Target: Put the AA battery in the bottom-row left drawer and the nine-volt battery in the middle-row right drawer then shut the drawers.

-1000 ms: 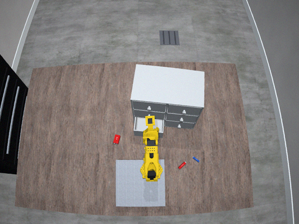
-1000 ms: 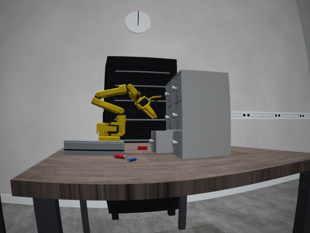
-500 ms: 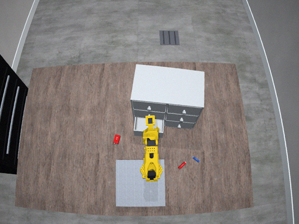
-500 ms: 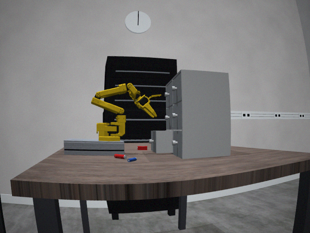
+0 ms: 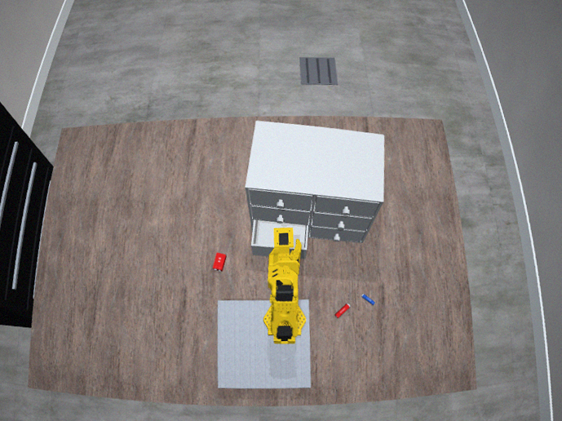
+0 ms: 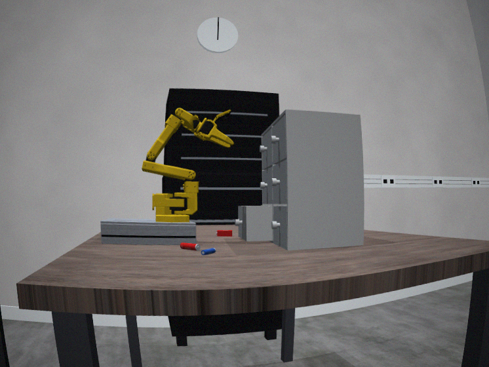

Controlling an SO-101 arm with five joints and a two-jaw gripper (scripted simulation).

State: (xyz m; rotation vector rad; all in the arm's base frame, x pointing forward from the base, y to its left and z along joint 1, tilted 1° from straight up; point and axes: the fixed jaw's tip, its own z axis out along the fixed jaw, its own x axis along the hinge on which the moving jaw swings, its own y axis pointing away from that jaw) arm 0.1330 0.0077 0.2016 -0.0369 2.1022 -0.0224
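Note:
The grey chest (image 5: 315, 159) has three rows of two drawers. Its bottom left drawer is pulled out and looks empty; the other drawers are shut. The open drawer also shows in the side view (image 6: 254, 223). My gripper (image 6: 228, 128) is raised to the height of the top row, in front of the chest, partly open and empty. From above, the gripper (image 5: 285, 236) hangs over the open drawer. A red cylindrical battery (image 5: 342, 310) and a shorter blue one (image 5: 368, 299) lie right of my base. The red nine-volt battery (image 5: 219, 262) lies left of the drawer.
My arm stands on a grey base plate (image 5: 262, 345). A black cabinet (image 5: 0, 205) stands off the table's left side. The table's edge curves at the front.

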